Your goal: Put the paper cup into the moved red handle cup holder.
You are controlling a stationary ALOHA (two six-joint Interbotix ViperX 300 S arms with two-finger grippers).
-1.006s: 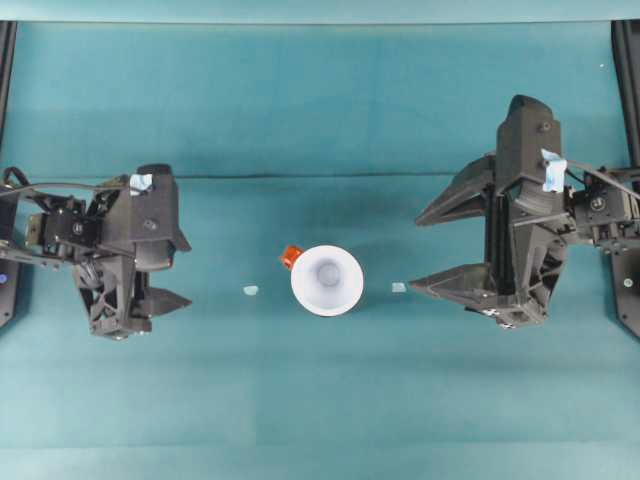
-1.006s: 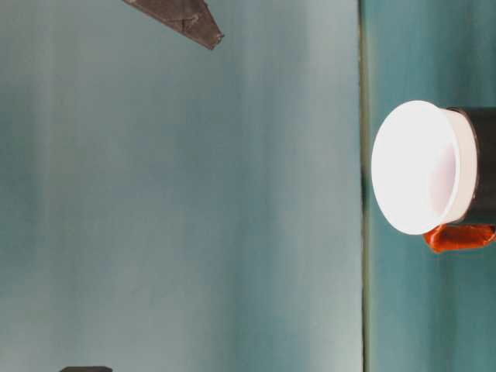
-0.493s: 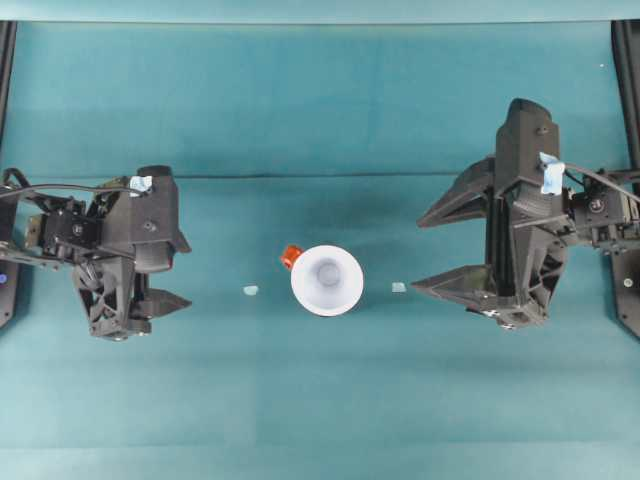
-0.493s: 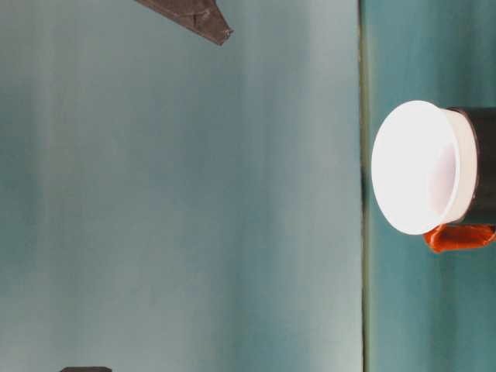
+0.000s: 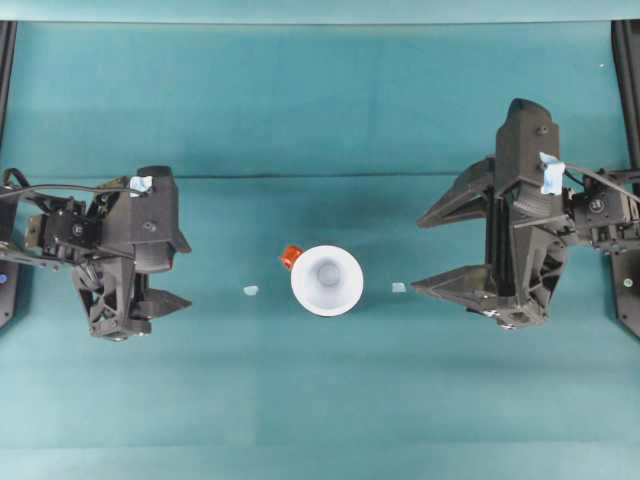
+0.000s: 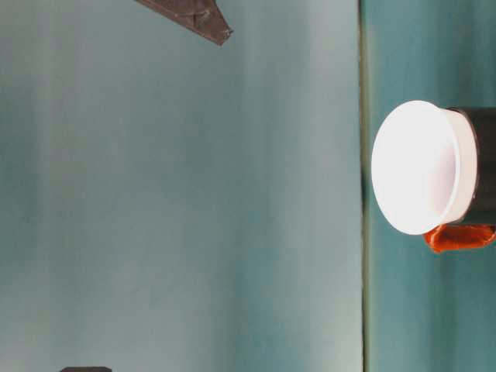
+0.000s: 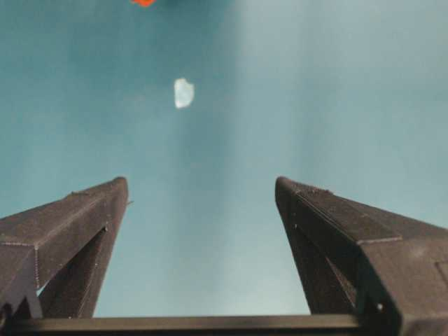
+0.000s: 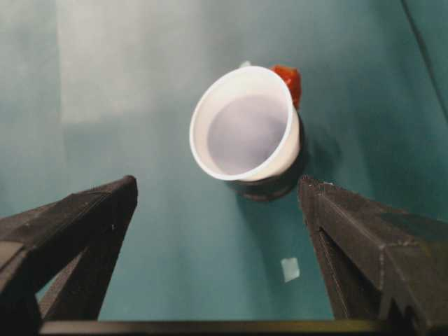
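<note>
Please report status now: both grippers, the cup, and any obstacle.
Left gripper open. Right gripper open. Paper cup sits inside red handle cup holder. No obstacle.

**Colours on the teal table**

The paper cup (image 5: 327, 280) is showing plain white with a greyish inside; the red handle cup holder (image 8: 269, 186) is showing glossy black, its tab red-orange. Both grippers are looking matte black against the teal table (image 5: 320, 110).

Two tiny scraps on a teal counter

The counter (image 5: 320, 400) is covered in smooth teal cloth. One small pale scrap (image 5: 250, 290) lies on it toward the left side. Another small pale scrap (image 5: 398, 287) lies toward the right side, well apart from the first.
</note>
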